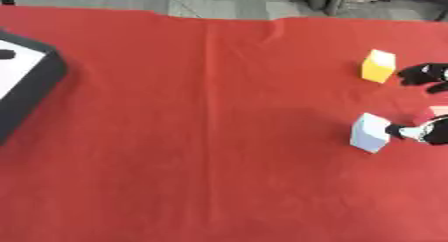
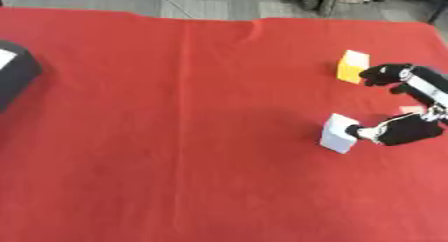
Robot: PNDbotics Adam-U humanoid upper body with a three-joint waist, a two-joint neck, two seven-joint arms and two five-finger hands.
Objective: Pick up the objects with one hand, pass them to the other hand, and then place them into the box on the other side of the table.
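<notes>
Even, bright overhead light; soft blur throughout; faint shadow on the red cloth (image 1: 219, 136) beside the white block (image 2: 338, 132).

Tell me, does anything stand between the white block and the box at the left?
Nothing visible does. Between the white block, at the right hand, and the black box lies only bare red cloth.

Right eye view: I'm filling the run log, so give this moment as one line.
right robot hand: open, near white block | yellow block: on red cloth | black box: far left | left robot hand: unseen
</notes>
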